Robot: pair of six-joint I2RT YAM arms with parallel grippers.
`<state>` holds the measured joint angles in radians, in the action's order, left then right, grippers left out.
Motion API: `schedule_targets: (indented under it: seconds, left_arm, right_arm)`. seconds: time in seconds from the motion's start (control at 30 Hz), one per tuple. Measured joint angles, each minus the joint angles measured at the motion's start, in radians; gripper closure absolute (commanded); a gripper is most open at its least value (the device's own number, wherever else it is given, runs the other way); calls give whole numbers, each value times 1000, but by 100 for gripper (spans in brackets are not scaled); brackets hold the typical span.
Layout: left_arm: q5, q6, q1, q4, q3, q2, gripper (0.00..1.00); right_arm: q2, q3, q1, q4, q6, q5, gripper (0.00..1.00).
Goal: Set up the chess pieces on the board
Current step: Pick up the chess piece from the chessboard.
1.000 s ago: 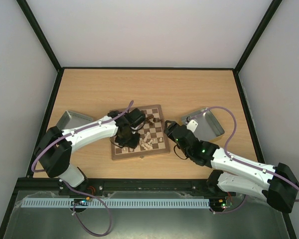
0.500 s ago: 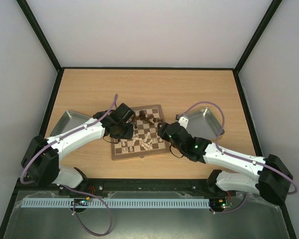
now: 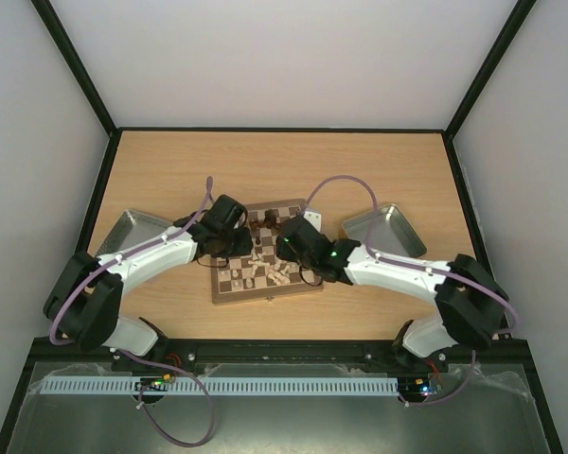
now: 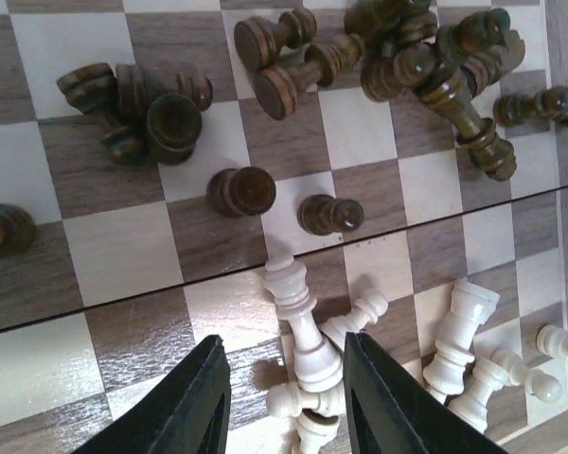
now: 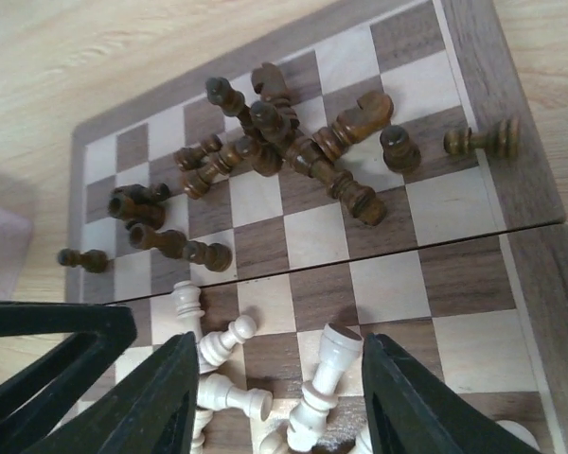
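The chessboard (image 3: 265, 293) lies mid-table with pieces tipped over on it. Dark brown pieces (image 3: 276, 225) are heaped on its far half, pale cream pieces (image 3: 270, 272) on its near half. My left gripper (image 3: 237, 248) is open over the board's left part. In the left wrist view (image 4: 284, 397) its jaws straddle a lying cream piece (image 4: 308, 336), not touching it. My right gripper (image 3: 284, 257) is open over the board's middle. In the right wrist view (image 5: 279, 402) a leaning cream piece (image 5: 327, 374) and a cream pawn (image 5: 222, 340) lie between its jaws. Dark pieces (image 5: 265, 142) lie beyond.
A grey metal tray (image 3: 133, 227) sits left of the board and another (image 3: 386, 230) to its right. One dark piece (image 5: 483, 140) lies on the board's border. The left gripper's finger (image 5: 47, 364) shows close beside my right gripper. Black frame rails bound the table.
My right arm has swung left from beside the right tray to over the board's middle. My left gripper has drawn back toward the board's left edge. Both stay open.
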<state>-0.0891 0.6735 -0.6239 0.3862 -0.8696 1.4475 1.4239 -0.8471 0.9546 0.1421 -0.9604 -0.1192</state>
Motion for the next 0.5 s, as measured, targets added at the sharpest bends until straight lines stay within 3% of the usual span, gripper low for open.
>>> schedule_targets:
  seconds: [0.2,0.5]
  left_arm:
    - [8,22,5,-61,58,-50,63]
    - [48,28,15,-95,119,-158,62]
  right_arm:
    - [148,-108,0,104,30,0,63]
    - [280,-237,4,226,42,-14,63]
